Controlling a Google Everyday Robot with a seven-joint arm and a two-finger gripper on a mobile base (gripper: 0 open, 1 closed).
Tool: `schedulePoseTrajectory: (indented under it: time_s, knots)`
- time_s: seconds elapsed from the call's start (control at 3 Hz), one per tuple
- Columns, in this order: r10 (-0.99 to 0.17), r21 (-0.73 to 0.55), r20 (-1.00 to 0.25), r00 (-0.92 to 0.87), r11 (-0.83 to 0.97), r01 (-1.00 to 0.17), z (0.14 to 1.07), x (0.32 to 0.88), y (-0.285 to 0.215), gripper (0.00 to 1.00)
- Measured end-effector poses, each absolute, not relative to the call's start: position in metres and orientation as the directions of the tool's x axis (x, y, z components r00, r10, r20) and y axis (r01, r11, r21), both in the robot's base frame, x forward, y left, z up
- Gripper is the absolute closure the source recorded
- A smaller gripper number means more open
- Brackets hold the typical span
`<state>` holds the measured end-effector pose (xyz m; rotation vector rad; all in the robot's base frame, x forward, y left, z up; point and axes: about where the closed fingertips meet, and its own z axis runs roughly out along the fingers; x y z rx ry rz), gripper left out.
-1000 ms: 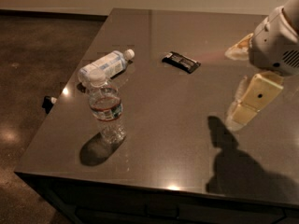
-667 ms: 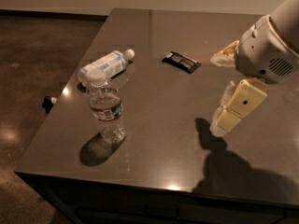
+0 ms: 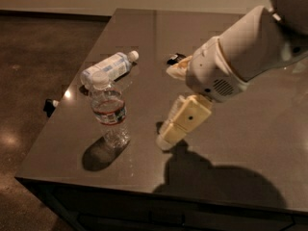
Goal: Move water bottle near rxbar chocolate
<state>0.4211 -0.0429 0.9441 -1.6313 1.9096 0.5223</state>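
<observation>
The water bottle (image 3: 109, 113), clear and ribbed with a white cap and a dark band with a red stripe, stands upright near the table's front left. The rxbar chocolate (image 3: 175, 58), in a black wrapper, lies further back; only its left end shows behind the arm. My gripper (image 3: 169, 105) hangs low over the table to the right of the water bottle, apart from it. It is open and empty, with one cream finger (image 3: 184, 121) pointing down-left and the other finger (image 3: 177, 69) up by the bar.
A second bottle (image 3: 108, 67) with a large white-and-blue label lies on its side behind the water bottle. A small dark object (image 3: 49, 105) sits at the table's left edge (image 3: 62, 97). The dark table's front edge (image 3: 144, 190) is close.
My arm and gripper have swung left and nearer the water bottle. They now cover most of the rxbar chocolate. Neither bottle has moved.
</observation>
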Motion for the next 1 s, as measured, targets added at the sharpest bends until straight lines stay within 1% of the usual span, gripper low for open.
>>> schedulePoseTrajectory:
  time_s: [0.33,1.0]
  knots:
    - [-0.7,-0.061,-0.711,-0.066,0.156,-0.986,0.941,0.431,0.002,0.0]
    - [-0.615,-0.019,-0.786,-0.059,0.121,-0.992,0.942,0.44,0.053,0.0]
